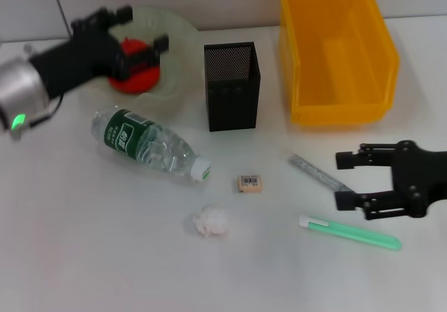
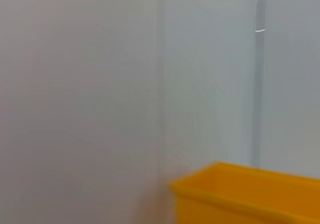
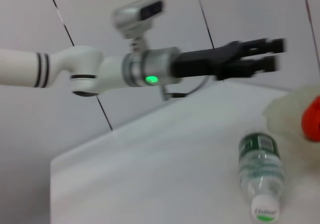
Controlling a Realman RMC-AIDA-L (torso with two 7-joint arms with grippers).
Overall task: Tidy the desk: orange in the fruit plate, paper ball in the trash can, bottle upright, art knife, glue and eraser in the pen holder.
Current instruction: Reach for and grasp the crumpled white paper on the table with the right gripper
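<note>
While the left gripper (image 1: 143, 29) hangs over the fruit plate (image 1: 178, 54) with its fingers spread and nothing between them, the orange (image 1: 136, 71) sits in that plate directly beneath it, so the first step reads as done. Every other step remains open. Nearer the robot than this gripper, the bottle (image 1: 148, 143) lies on its side on the desk (image 1: 84, 256), cap pointing toward the eraser (image 1: 250, 182). Further toward the robot, the paper ball (image 1: 211, 222) rests well apart from the yellow bin (image 1: 337, 54), which presumably serves as the trash can. Beside the plate, the pen holder (image 1: 231, 85) stands upright; no items show inside it. On the opposite side, the right gripper (image 1: 347, 181) hovers well above the desk with its fingers wide apart and empty. A grey stick (image 1: 320, 174), likely the glue, lies below its fingertips, and the green art knife (image 1: 349, 232) lies below them, toward the robot.
</note>
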